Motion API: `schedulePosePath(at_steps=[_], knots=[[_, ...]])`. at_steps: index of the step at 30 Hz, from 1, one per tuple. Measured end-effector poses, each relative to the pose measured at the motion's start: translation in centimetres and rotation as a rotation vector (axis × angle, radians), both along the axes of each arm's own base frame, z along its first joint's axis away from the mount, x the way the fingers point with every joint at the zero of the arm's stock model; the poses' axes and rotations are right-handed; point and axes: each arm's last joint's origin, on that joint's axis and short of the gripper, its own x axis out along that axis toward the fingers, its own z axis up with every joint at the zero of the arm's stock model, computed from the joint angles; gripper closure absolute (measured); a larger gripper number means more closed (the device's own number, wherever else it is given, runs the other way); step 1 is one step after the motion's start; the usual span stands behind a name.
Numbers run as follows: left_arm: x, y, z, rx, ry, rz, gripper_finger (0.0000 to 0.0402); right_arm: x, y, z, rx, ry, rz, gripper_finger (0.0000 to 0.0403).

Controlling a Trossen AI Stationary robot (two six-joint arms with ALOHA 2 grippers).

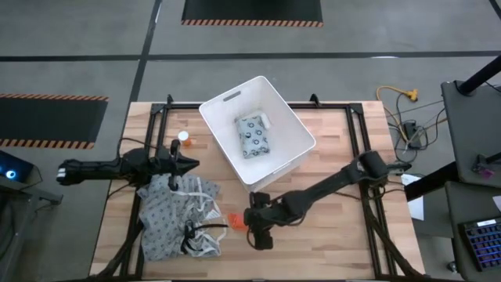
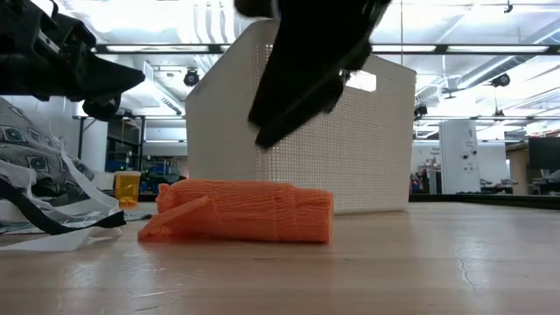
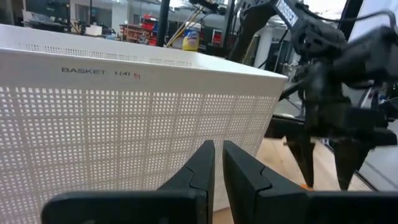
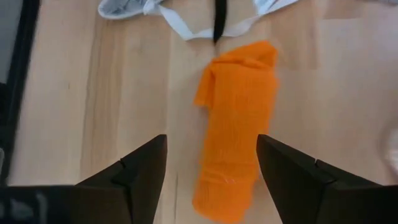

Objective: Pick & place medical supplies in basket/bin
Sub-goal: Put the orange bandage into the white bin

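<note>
An orange rolled piece lies on its side on the table, near the front, also seen in the low view. My right gripper hangs just above it, open, fingers pointing down; in the right wrist view the orange piece shows between and beyond the fingers, untouched. The white basket holds a pale blue-grey dotted packet and a small white piece. An orange white-capped bottle stands left of the basket. My left gripper waits shut beside the basket wall.
A heap of grey patterned cloth with white and black ties lies at the table's near left, close to the orange piece. Black frame rails run along the table's edges. Bare wood lies to the right of the right gripper.
</note>
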Motion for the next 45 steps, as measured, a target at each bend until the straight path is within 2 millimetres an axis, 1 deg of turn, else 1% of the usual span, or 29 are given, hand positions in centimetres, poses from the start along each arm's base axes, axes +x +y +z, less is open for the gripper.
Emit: schedulePosePath(at_steps=[3, 5, 10, 13, 17, 19, 22, 25, 29, 33, 35, 38, 40, 42, 45], knots=[[0.1, 0.0, -0.1, 0.0, 0.011, 0.0, 0.0387, 0.4, 0.1, -1.9, -0.006, 0.031, -0.008, 0.0167], [0.1, 0.0, -0.1, 0.0, 0.016, 0.0, 0.0387, 0.6, 0.2, -2.8, -0.009, 0.049, -0.039, 0.0167], [0.1, 0.0, -0.1, 0.0, 0.016, 0.0, 0.0387, 0.7, 0.1, -4.0, 0.005, 0.085, -0.099, 0.017], [0.1, 0.0, -0.1, 0.0, 0.016, 0.0, 0.0387, 0.6, 0.2, -4.4, 0.006, 0.104, -0.095, 0.0181], [0.1, 0.0, -0.1, 0.0, 0.016, 0.0, 0.0387, 0.4, 0.1, -4.4, 0.001, 0.124, -0.101, 0.0218], [0.1, 0.0, -0.1, -0.001, 0.016, 0.0, 0.0387, 0.3, 0.0, -4.5, 0.0, 0.134, -0.106, 0.0245], [0.1, 0.0, -0.1, 0.0, 0.016, 0.0, 0.0387, 0.2, 0.0, -3.9, -0.008, 0.126, -0.087, 0.0288], [0.1, 0.0, -0.1, -0.001, 0.015, 0.0, 0.0387, 0.1, -0.1, -1.9, -0.033, 0.077, -0.015, 0.0316], [0.1, 0.0, -0.1, -0.001, 0.015, 0.0, 0.0387, 0.5, -0.7, 3.0, -0.083, -0.08, 0.121, 0.0324], [0.1, 0.0, -0.1, -0.001, 0.014, 0.0, 0.0387, 0.5, -2.0, 8.3, -0.157, -0.245, 0.199, 0.031], [0.1, 0.0, -0.1, -0.001, 0.014, 0.0, 0.0387, 0.2, -3.0, 11.0, -0.221, -0.323, 0.17, 0.0306], [0.1, 0.0, -0.1, 0.0, 0.015, 0.0, 0.0387, -0.4, -5.2, 15.1, -0.311, -0.432, 0.064, 0.0305], [0.1, 0.0, -0.1, 0.0, 0.014, 0.0, 0.0387, -1.0, -6.6, 17.5, -0.325, -0.488, 0.021, 0.0306], [0.1, 0.0, -0.1, 0.0, 0.014, 0.0, 0.0387, -1.7, -7.8, 19.5, -0.317, -0.532, -0.017, 0.0309], [0.1, 0.0, -0.1, 0.0, 0.015, 0.0, 0.0387, -3.1, -10.0, 21.4, -0.302, -0.55, -0.127, 0.0312]])
